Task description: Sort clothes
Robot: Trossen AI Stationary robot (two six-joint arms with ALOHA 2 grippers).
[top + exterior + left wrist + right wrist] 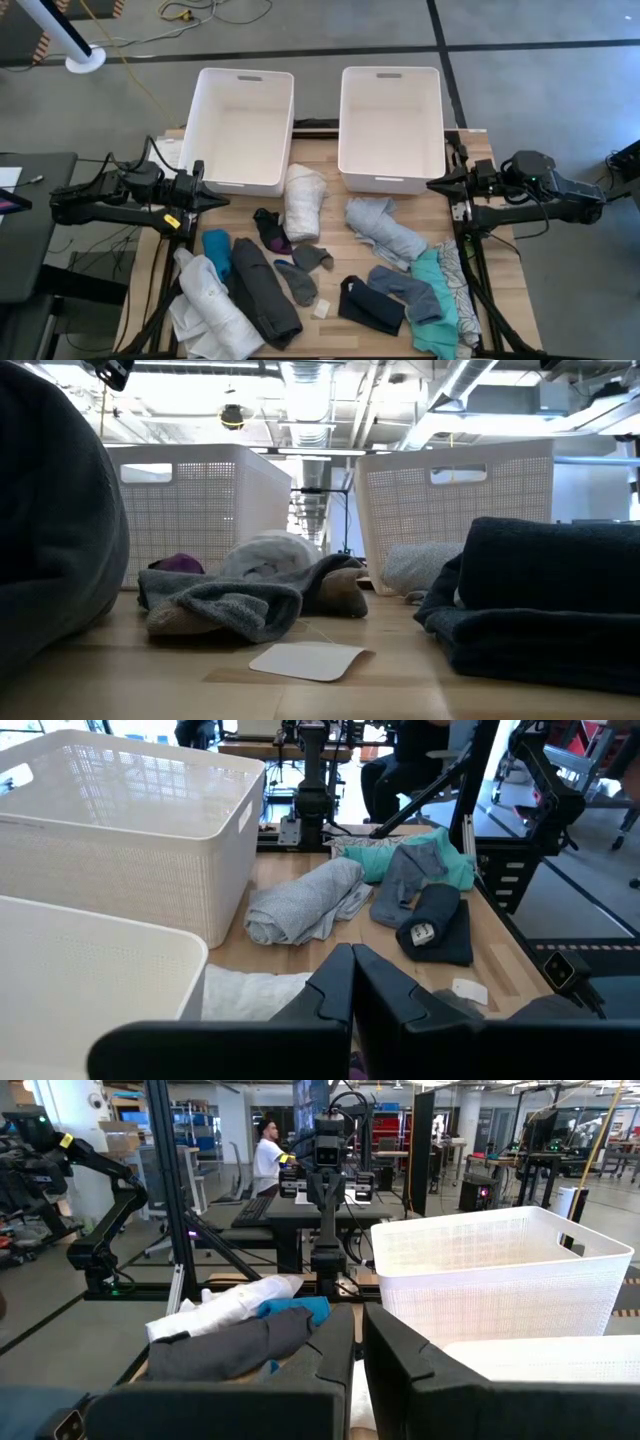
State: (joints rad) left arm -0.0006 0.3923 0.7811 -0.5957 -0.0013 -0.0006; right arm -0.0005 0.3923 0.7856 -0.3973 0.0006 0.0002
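The clothes (330, 270) are lying in loose piles on the near half of the table (330, 200), in front of two white bins (245, 125). The bins are standing side by side at the far edge. A white roll (303, 200) is lying between the bins, on their near side. The left gripper (222, 201) is hovering at the left bin's near left corner, fingers pressed together. The right gripper (432, 183) is waiting at the right bin's near right corner, fingers slightly apart.

Your clothes (330, 275) sprawl across the bench (325, 205) at 6 o'clock; two white bins (245, 130) sit at 12.
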